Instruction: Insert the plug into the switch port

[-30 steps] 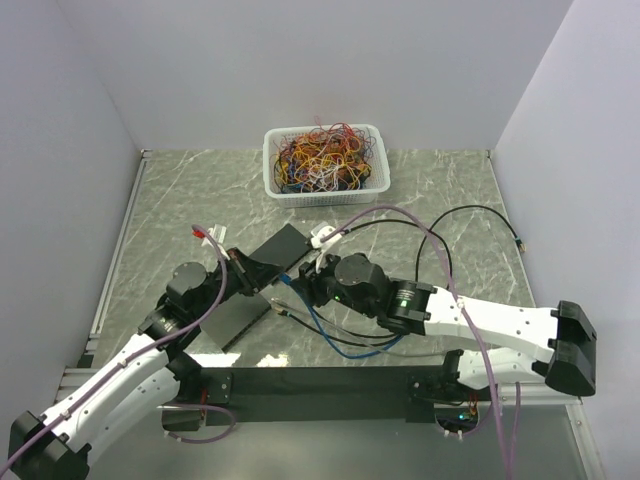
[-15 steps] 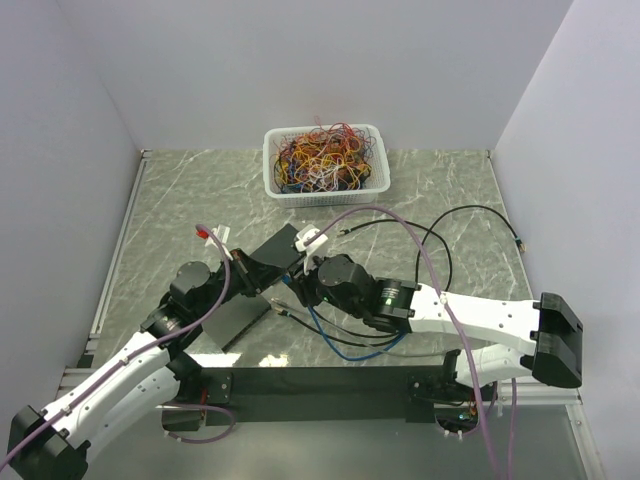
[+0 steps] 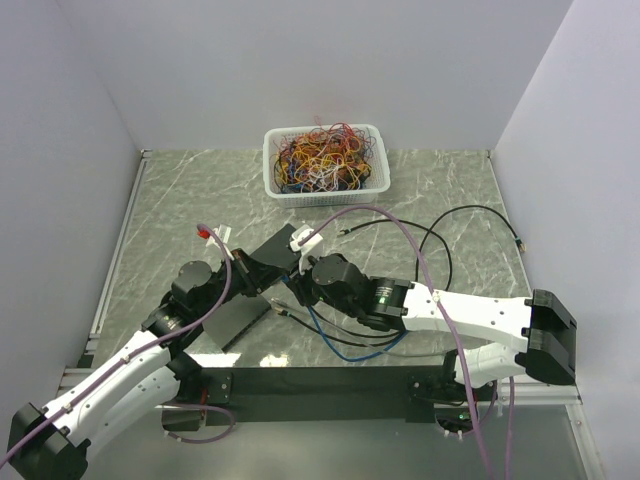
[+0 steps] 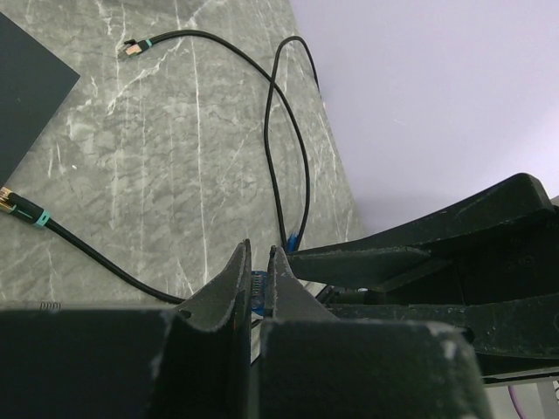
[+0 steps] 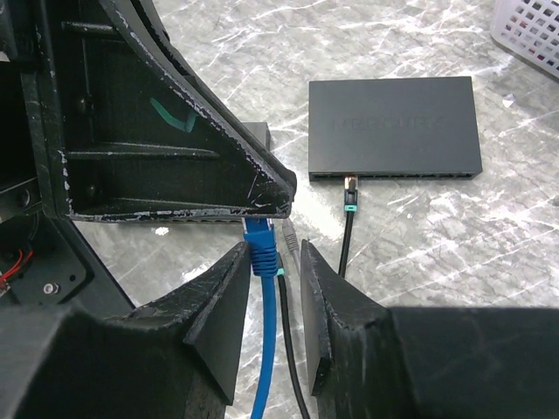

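The plug is blue, on a blue cable [image 5: 265, 349]. My left gripper [image 4: 258, 257] is shut on the blue plug [image 4: 255, 292], pinching its tip. In the right wrist view the left gripper's fingers [image 5: 201, 175] hold the plug [image 5: 260, 249] from above. My right gripper [image 5: 272, 262] stands open around the plug's boot, its left finger close beside the boot and a gap on the other side. Beyond lies the black switch [image 5: 393, 129] with its port row facing me and a black cable's plug [image 5: 350, 188] at one port. From above, both grippers meet just in front of the switch [image 3: 283, 247].
A white basket [image 3: 325, 160] full of tangled wires stands at the back. Black cables [image 3: 470, 215] loop over the right half of the marble table, and loose gold-tipped plugs [image 4: 131, 48] lie on it. A dark flat panel [image 3: 228, 318] lies by the left arm.
My right arm has slid left towards the left gripper, and its jaws have narrowed around the blue plug's boot. The left gripper has kept its grip and hardly moved.
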You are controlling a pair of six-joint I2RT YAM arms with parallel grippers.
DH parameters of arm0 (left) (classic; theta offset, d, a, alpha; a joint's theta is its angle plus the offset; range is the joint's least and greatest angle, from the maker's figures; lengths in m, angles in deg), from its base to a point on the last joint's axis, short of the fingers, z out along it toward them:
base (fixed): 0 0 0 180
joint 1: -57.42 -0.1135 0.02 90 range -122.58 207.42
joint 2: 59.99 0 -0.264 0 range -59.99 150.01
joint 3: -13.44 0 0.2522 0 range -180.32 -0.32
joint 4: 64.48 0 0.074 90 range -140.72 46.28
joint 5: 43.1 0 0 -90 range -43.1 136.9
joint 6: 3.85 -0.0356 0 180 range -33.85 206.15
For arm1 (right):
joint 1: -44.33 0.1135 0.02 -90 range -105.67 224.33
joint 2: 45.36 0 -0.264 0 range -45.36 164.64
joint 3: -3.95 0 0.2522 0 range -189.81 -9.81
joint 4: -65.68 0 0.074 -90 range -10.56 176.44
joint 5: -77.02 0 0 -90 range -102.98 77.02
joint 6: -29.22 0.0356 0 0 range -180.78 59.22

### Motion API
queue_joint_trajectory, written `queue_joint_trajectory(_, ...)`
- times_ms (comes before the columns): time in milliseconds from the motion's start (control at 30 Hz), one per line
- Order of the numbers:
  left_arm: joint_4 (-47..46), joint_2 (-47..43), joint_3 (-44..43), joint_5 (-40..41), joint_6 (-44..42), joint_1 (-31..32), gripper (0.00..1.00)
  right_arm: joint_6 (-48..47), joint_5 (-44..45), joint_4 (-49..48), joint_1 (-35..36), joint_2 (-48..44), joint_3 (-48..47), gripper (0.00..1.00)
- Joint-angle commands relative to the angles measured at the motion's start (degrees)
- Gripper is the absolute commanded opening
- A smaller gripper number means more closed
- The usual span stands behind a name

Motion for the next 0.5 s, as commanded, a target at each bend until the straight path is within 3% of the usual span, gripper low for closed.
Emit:
queue_joint_trajectory(0, -1.9, 0.1, -2.5, 0.4, -0.2, 0.5, 0.01, -0.5, 0.4, -1.4, 0.3, 0.2, -2.9, 0.37)
queue_joint_trajectory(467, -1.3, -0.4, -2.5, 0.9, -0.3, 0.6, 0.00, -0.3, -1.3, -1.2, 0.3, 1.5, -2.3, 0.36)
